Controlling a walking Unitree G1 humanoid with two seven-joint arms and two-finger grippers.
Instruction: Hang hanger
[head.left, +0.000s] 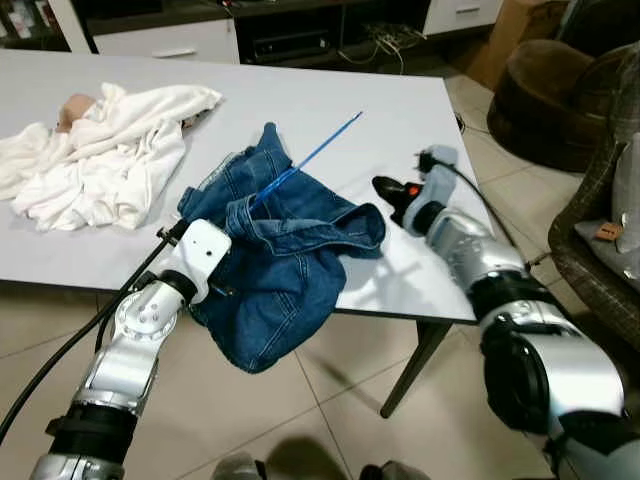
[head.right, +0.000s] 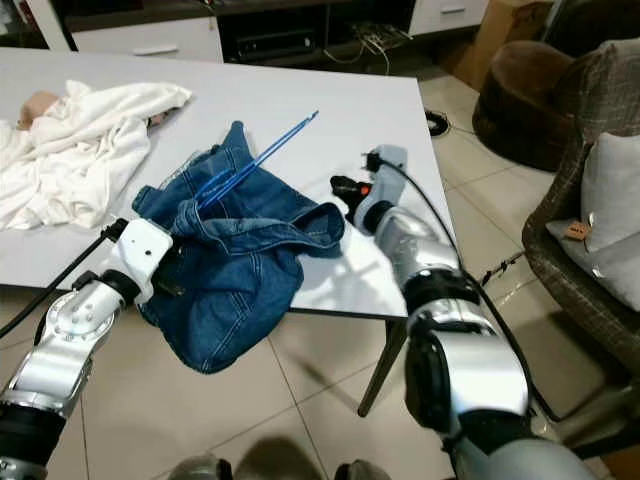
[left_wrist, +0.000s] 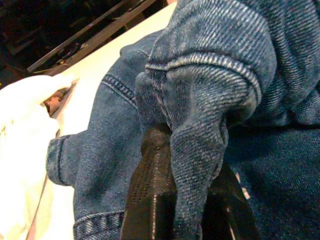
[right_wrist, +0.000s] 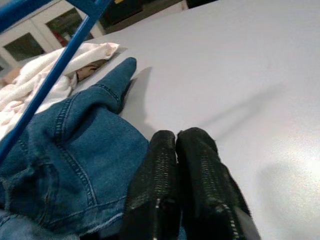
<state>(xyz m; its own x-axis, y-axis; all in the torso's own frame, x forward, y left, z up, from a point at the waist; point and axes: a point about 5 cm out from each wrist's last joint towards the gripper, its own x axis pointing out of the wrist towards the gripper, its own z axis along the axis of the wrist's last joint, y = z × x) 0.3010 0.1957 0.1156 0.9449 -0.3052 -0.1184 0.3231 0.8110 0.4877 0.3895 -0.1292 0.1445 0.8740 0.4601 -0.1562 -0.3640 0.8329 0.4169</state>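
Denim in a dark blue wash makes up the jeans (head.left: 275, 265), which are heaped at the near edge of the white table (head.left: 330, 105) with one part hanging over the edge toward the tiled floor (head.left: 340, 420). A fold of the jeans is pinched between the closed fingers of the left gripper (left_wrist: 187, 200), as is seen in the left wrist view, where cloth is gripped between the two black fingers. The blue hanger (head.left: 310, 155) is lodged in the jeans; a thin blue rod of it is seen sticking out toward 1 o'clock above the tabletop. The right gripper (right_wrist: 177, 145) is held just beside the jeans at their 3 o'clock side, low over the table, and its two fingers are pressed together with nothing between them. A heap of white cloth (head.left: 105, 155) is spread on the table at 10 o'clock from the jeans, well apart from them. A brown seat (head.left: 555, 95) and a wicker chair (head.left: 595, 240) are placed on the floor at 2 to 3 o'clock from the table.
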